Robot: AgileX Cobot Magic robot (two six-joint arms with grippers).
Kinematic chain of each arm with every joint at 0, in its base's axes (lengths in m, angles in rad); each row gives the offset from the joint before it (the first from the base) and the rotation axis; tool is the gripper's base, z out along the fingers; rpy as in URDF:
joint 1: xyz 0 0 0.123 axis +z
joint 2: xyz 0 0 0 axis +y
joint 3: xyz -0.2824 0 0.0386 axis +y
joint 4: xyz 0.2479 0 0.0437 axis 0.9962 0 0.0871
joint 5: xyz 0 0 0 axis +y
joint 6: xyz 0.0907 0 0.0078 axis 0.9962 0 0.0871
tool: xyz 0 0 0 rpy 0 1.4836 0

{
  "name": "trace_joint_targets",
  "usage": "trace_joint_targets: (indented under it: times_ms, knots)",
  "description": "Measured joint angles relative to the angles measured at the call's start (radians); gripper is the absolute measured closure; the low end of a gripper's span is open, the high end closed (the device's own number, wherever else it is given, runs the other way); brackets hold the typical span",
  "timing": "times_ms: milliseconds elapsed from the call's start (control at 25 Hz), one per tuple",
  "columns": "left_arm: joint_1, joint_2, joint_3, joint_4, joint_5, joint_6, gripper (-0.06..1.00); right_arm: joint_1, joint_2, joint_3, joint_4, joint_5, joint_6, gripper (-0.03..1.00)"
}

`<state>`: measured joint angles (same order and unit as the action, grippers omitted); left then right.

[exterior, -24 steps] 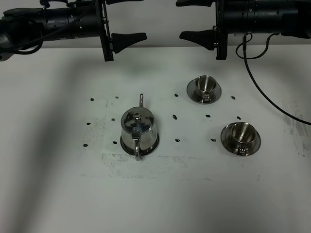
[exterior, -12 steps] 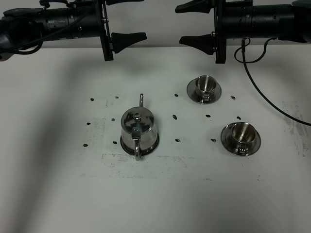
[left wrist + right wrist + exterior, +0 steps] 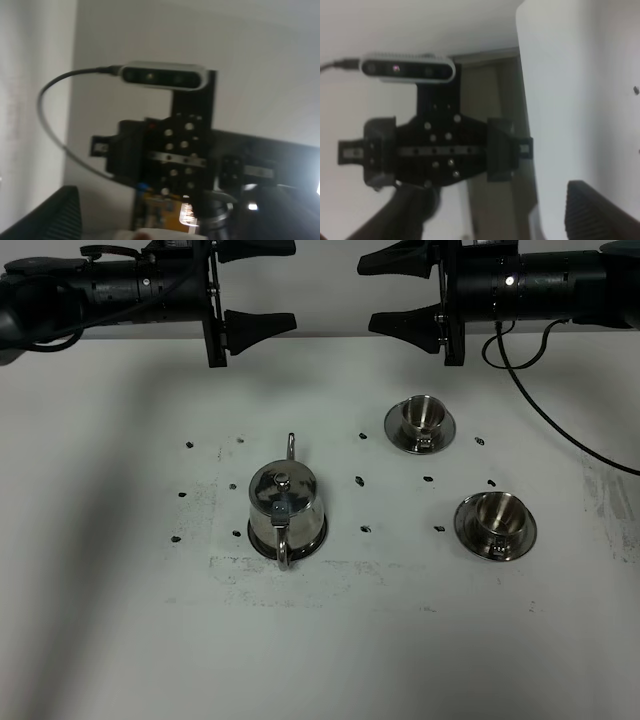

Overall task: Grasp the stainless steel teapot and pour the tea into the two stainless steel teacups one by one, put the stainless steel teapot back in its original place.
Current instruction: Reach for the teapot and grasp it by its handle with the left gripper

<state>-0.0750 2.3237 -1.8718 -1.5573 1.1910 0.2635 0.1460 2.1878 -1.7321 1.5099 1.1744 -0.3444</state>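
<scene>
The white desk (image 3: 100, 640) fills most of the high view. Two black arms lie along its far edge and face each other across the middle. The left gripper (image 3: 291, 282) has its fingers spread wide and holds nothing; the right gripper (image 3: 367, 288) is spread in the same way and is also empty. Both hang well apart from the things below.

The stainless steel teapot (image 3: 285, 505) stands upright a little left of the middle, on its round coaster (image 3: 318, 540). Its handle points to the near edge and its spout to the far edge. The far teacup (image 3: 421, 416) and the near teacup (image 3: 495, 515) stand on saucers to its right, well apart from it and from each other.

A black cable (image 3: 540, 430) drops from the right arm and runs over the desk beside the far teacup. Small black marks (image 3: 358, 481) lie around the teapot and between it and the cups
</scene>
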Motion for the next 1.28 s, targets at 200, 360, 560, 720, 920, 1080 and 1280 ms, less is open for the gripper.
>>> trace_joint_targets:
  times_ms: [200,360,560,720,920,1080,1280]
  knots:
    - [0.058,-0.077,0.000,0.176,0.002,-0.006,0.26,-0.014,-0.040,0.000,-0.002,0.009,-0.108,0.40]
    - [0.118,-0.179,0.000,0.318,0.002,-0.037,0.29,-0.066,-0.117,0.000,-0.020,0.019,-0.159,0.42]
    - [0.176,-0.326,0.000,0.455,0.002,-0.052,0.30,-0.149,-0.251,0.000,-0.165,0.029,-0.173,0.43]
    - [0.192,-0.455,0.000,0.595,0.004,-0.053,0.30,-0.212,-0.392,0.000,-0.307,0.031,-0.172,0.43]
    - [0.192,-0.612,0.000,0.748,0.004,-0.059,0.30,-0.272,-0.575,0.000,-0.486,0.033,-0.132,0.43]
    - [0.192,-0.730,0.000,0.822,0.004,-0.067,0.30,-0.282,-0.707,0.000,-0.674,0.036,-0.079,0.43]
    - [0.192,-0.847,0.000,0.946,0.005,-0.116,0.30,-0.282,-0.835,0.000,-0.815,0.042,-0.013,0.43]
